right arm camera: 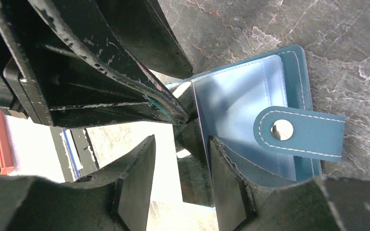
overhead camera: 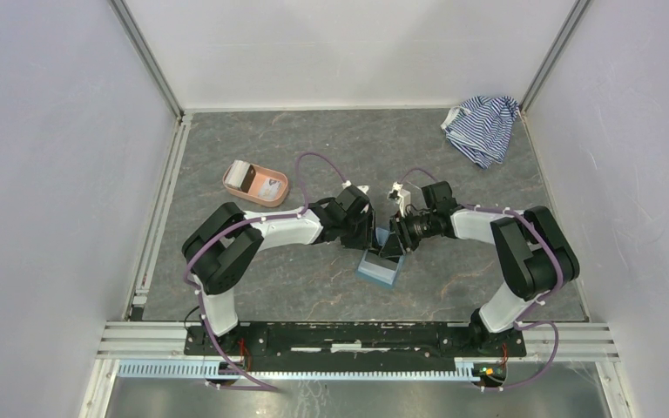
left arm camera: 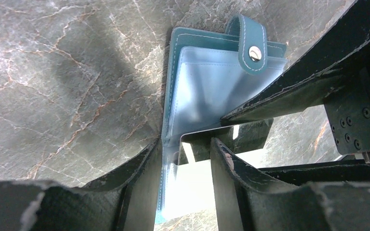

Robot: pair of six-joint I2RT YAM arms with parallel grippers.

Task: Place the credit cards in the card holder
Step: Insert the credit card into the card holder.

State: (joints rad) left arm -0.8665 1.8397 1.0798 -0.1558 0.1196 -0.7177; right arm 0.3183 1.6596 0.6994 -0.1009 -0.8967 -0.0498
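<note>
The teal card holder (overhead camera: pixel 376 272) lies open on the table between both arms, clear sleeves up (left arm camera: pixel 207 82) (right arm camera: pixel 241 96), with its snap tab (left arm camera: pixel 251 45) folded over them. A shiny dark credit card (left arm camera: pixel 195 150) (right arm camera: pixel 192 168) stands tilted at the sleeves' edge. I cannot tell whether it is in a sleeve. My left gripper (overhead camera: pixel 368 237) (left arm camera: pixel 185 143) straddles the card and sleeve edge with its jaws apart. My right gripper (overhead camera: pixel 395 244) (right arm camera: pixel 181 140) is also open. The card sits by its right finger, with a gap to the left one. Another whitish-grey card (overhead camera: pixel 242 175) lies in the tray.
A salmon-pink oval tray (overhead camera: pixel 261 198) sits at the back left of the table. A blue-and-white striped cloth (overhead camera: pixel 483 129) is bunched in the back right corner. White walls with metal rails close the table on three sides.
</note>
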